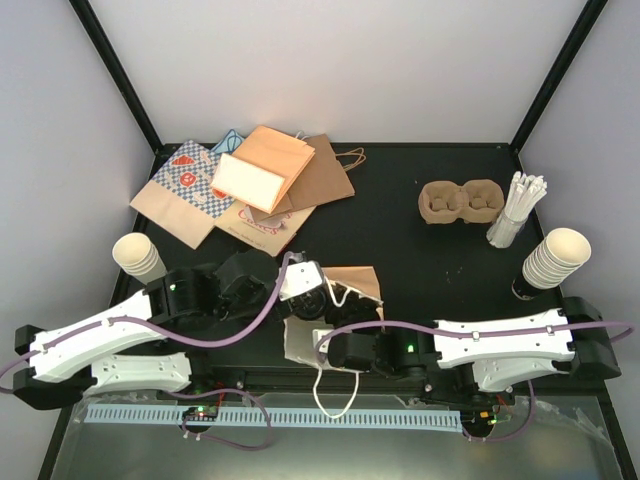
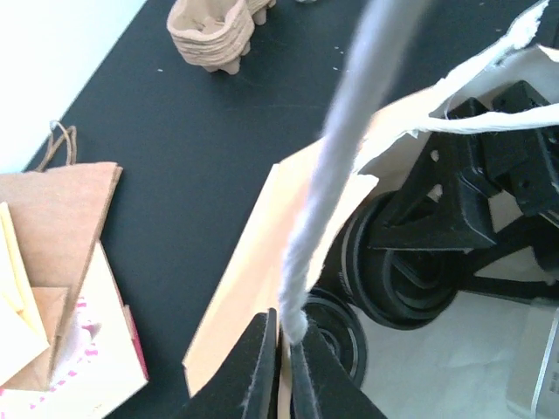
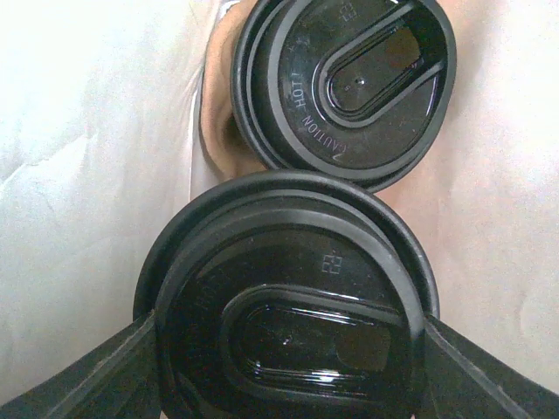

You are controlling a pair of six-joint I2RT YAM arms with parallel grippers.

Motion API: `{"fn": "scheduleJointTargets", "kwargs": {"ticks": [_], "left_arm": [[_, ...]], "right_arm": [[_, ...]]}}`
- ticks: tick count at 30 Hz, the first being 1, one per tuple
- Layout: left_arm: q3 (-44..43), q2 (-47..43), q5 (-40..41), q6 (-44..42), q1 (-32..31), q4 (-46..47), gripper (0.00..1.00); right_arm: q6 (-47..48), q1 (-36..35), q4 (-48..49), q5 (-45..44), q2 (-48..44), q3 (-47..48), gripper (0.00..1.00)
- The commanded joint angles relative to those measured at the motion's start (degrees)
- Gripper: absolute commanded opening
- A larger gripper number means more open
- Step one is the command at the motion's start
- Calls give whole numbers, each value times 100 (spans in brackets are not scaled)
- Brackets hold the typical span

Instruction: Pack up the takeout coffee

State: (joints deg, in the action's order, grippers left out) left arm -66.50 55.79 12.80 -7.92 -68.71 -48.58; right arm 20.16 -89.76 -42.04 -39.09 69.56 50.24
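left end effector (image 2: 284,353) pinches the cord handle (image 2: 336,166) tight, right end effector (image 3: 288,349) clamps the lidded cup (image 3: 288,305) around its lid. Thin paper, probably crushes easy.

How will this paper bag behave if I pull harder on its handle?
Likely floppy: the paper bag bows where the left gripper pinches its cord handle. Its rim looks ragged, so it may tear. The lidded cups inside probably anchor it.

The left arm (image 1: 100,335) angles toward 2 o'clock, left pincer (image 2: 284,340) nipping a cord handle (image 2: 345,148); the right arm (image 1: 500,340) points toward 9 o'clock, right pincer (image 3: 288,349) clasping a lidded cup (image 3: 297,262).
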Motion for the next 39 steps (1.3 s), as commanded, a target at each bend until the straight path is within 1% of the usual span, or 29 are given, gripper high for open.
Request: {"fn": "scheduleJointTargets", "kwargs": {"ticks": [1, 2, 3, 5, 6, 8, 9, 12, 16, 19, 21, 23, 25, 27, 29, 31, 35, 36, 39], "left_arm": [[178, -209, -400, 356, -29, -42, 13], [207, -242, -549, 387, -29, -19, 20], [223, -256, -685, 421, -29, 14, 31], [164, -327, -901, 495, -29, 47, 47], [111, -376, -958, 554, -29, 85, 52], [-53, -519, -984, 673, -24, 179, 68], [-151, -597, -956, 748, -19, 211, 74], [-578, -733, -713, 1095, 3, 171, 84], [-1286, -606, -249, 1637, 97, -223, 92], [-1559, -410, 27, 2048, 421, -528, 98], [-1600, -231, -175, 2247, 926, -704, 99], [-1526, 68, -708, 2373, 1642, -788, 99], [-1366, 333, -1297, 2442, 2260, -716, 99], [-1169, 601, -1712, 2366, 2668, -503, 99], [-1009, 892, -1861, 2279, 2923, -288, 99], [-948, 1192, -2181, 2207, 3157, -58, 96], [-942, 1803, -2729, 2119, 3455, 349, 84], [-959, 2078, -2801, 2082, 3488, 423, 80], [-1137, 2635, -3063, 1922, 3543, 452, 73]], "right_arm": [[73, -59, 277, -79, -55, 17, 56], [53, -56, 261, -81, -101, -32, 55], [35, -58, 246, -88, -168, -83, 55], [5, -72, 234, -121, -285, -197, 55], [5, -74, 225, -143, -342, -249, 55], [20, -93, 250, -228, -444, -355, 55], [41, -95, 280, -258, -493, -405, 55], [110, -131, 409, -321, -632, -567, 55], [184, -202, 547, -382, -780, -737, 55], [252, -213, 656, -359, -893, -893, 56], [325, -231, 721, -333, -938, -1012, 56], [370, -243, 808, -371, -957, -1101, 56], [426, -247, 910, -409, -969, -1160, 56], [495, -243, 1020, -461, -971, -1213, 56], [550, -246, 1130, -568, -965, -1262, 55], [598, -245, 1219, -617, -958, -1299, 54], [666, -235, 1357, -607, -953, -1370, 54], [676, -235, 1381, -605, -965, -1390, 54], [720, -227, 1433, -615, -1009, -1447, 54]]}}
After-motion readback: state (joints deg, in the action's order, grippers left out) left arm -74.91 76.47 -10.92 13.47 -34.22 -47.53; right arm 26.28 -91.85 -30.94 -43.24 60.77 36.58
